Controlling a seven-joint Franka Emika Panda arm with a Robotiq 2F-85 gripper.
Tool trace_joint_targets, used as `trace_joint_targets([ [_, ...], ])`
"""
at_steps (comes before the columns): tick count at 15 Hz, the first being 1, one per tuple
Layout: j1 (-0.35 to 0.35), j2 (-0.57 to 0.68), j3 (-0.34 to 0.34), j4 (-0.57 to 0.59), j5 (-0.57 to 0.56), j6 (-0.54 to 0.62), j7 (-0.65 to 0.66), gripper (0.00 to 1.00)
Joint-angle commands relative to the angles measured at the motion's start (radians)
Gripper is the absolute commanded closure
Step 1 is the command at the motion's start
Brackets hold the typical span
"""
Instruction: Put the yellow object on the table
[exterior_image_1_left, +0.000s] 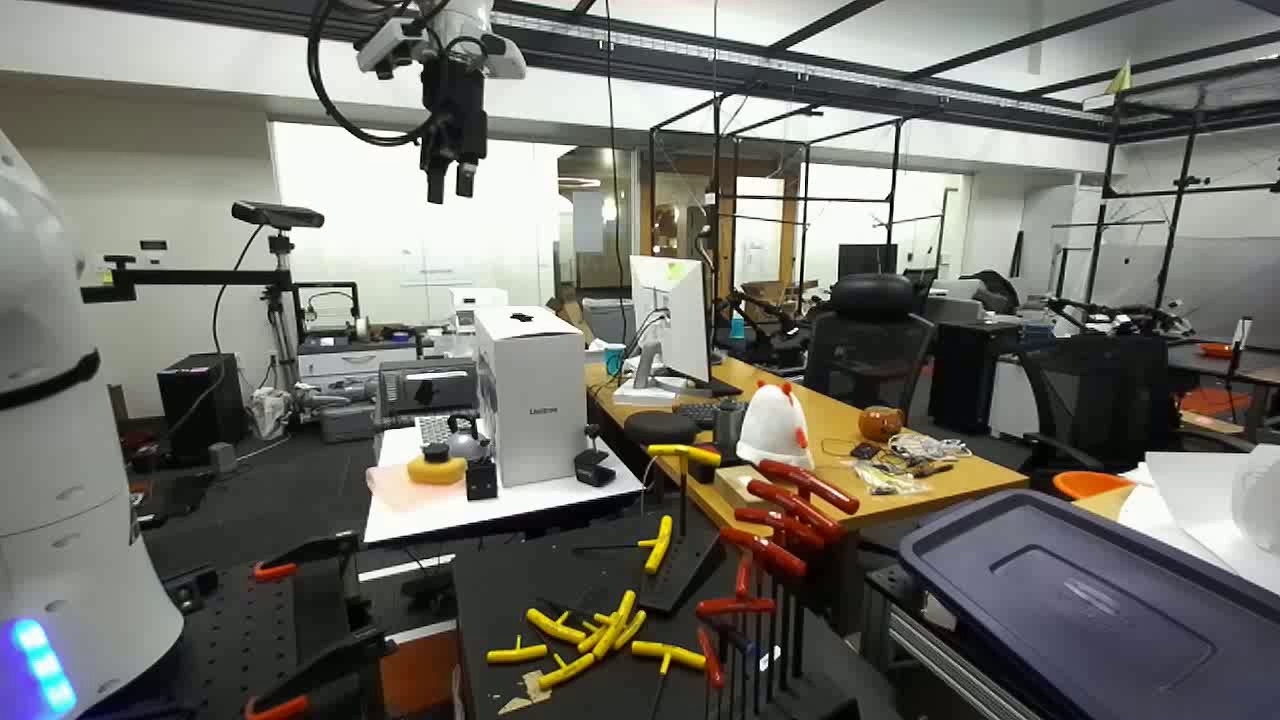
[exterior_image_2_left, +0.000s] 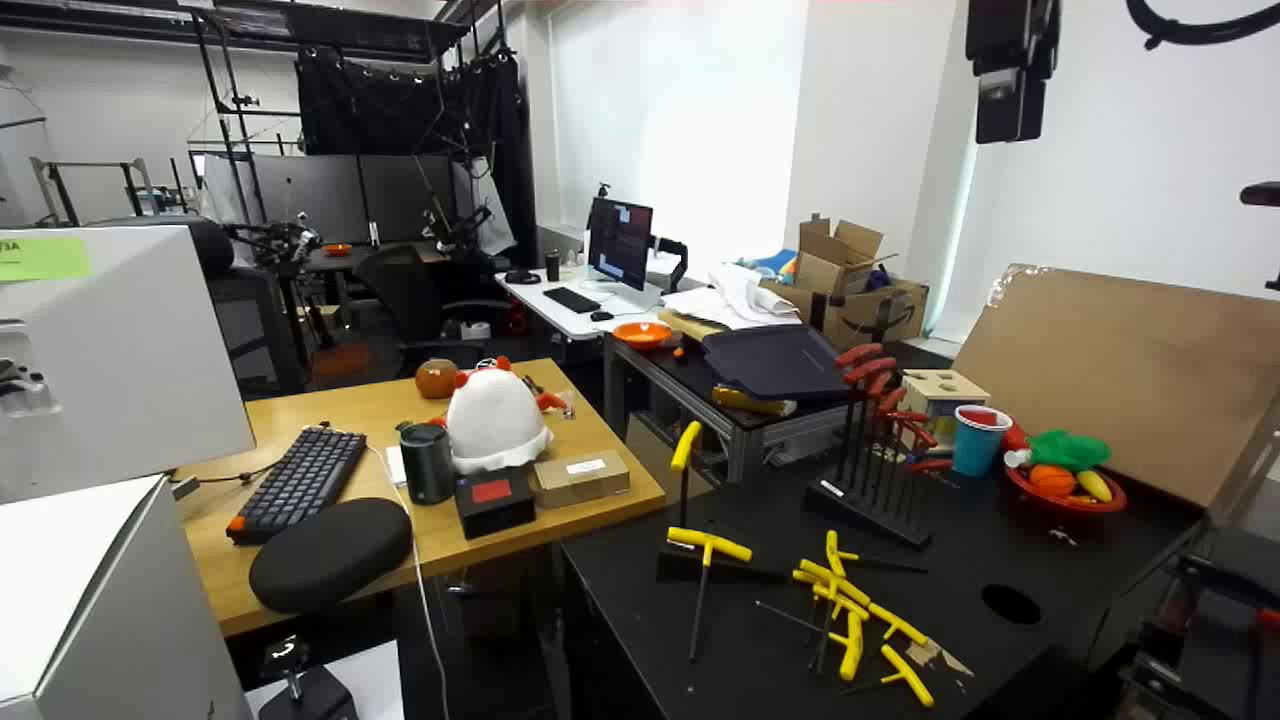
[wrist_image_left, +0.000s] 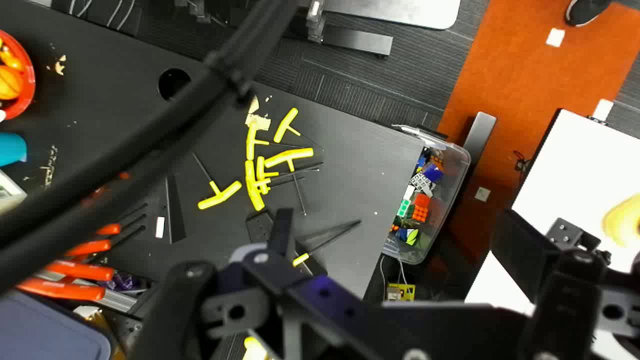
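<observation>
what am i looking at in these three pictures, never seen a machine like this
The machine is a robot arm ending in a two-fingered gripper. Two exterior views watch the scene from different places outside it; the wrist view looks down past the gripper. On the black table lie several yellow T-handled tools. Nearby, red-handled tools stand upright in a rack, and a red bowl sits there too. The gripper is open, holding nothing.

Yellow handles (wrist_image_left: 289, 157) show smooth plastic; black table (wrist_image_left: 350, 175) looks matt; red handles (exterior_image_1_left: 795, 511) glossy; white toy (exterior_image_2_left: 497, 418), plush cloth; brown panel (exterior_image_2_left: 1110, 380), cardboard.
</observation>
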Motion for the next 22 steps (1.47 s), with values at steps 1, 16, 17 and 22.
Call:
trace_joint_targets([
  [1,0.007,0.002,-0.006,0.002,-0.002,-0.001,0.002,0.0],
  [16,0.006,0.013,-0.008,-0.004,0.0,0.014,-0.001,0.0],
  [17,0.004,0.025,-0.012,-0.004,0.008,0.023,-0.001,0.0],
  [22,-0.007,0.122,-0.041,0.007,0.047,0.107,0.0,0.0],
])
